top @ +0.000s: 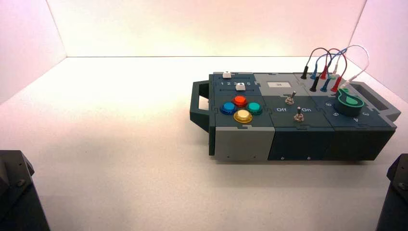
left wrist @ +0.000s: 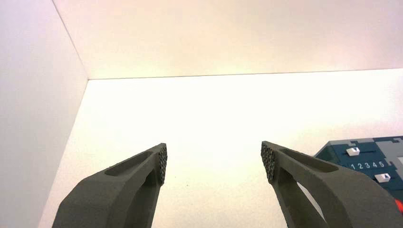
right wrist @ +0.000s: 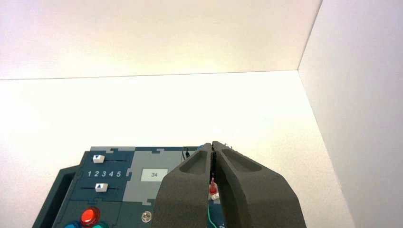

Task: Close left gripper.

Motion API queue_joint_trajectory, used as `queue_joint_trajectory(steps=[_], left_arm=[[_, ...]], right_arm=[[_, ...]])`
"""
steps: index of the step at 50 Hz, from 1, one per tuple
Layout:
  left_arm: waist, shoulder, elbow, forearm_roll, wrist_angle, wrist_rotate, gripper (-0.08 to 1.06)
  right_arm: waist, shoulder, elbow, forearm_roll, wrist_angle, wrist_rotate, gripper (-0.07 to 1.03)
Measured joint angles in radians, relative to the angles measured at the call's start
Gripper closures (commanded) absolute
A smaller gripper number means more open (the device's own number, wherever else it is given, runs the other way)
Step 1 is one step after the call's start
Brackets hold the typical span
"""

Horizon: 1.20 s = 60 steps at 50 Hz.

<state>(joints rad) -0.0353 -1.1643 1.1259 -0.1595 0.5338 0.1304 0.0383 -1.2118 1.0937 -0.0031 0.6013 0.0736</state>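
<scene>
Simply bring your left gripper (left wrist: 214, 161) together where it hangs: its two fingers (left wrist: 161, 159) stand wide apart with only bare white table (left wrist: 214, 114) showing between the textured pads, so nothing is there to be caught or crushed. The box (top: 293, 120) sits off toward your right side, and in the left wrist view only its corner with the white slider caps (left wrist: 353, 151) and the numbers 1 to 5 peeks past one finger, well apart from the gap. You need no reach and no aim; hold the arm as it is and let the fingers run in evenly until the pads meet. Your right gripper (right wrist: 213, 159) is pressed together, empty, parked over the box, and it can wait there. Judge the step done when no table shows between the left pads.
</scene>
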Motion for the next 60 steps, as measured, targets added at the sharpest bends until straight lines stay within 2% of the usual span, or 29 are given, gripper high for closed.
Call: queue_joint_trajectory(steps=[54, 58, 60], left_arm=[[0.0, 0.005, 0.0, 0.0, 0.005, 0.0, -0.04], [0.0, 0.005, 0.0, 0.0, 0.005, 0.0, 0.28], [0.0, 0.005, 0.0, 0.0, 0.005, 0.0, 0.58]], right_arm=[[0.0, 0.021, 0.0, 0.008, -0.002, -0.002, 0.98], [0.005, 0.021, 0.0, 0.008, 0.0, -0.002, 0.98], [0.006, 0.021, 0.002, 0.008, 0.0, -0.002, 0.98]])
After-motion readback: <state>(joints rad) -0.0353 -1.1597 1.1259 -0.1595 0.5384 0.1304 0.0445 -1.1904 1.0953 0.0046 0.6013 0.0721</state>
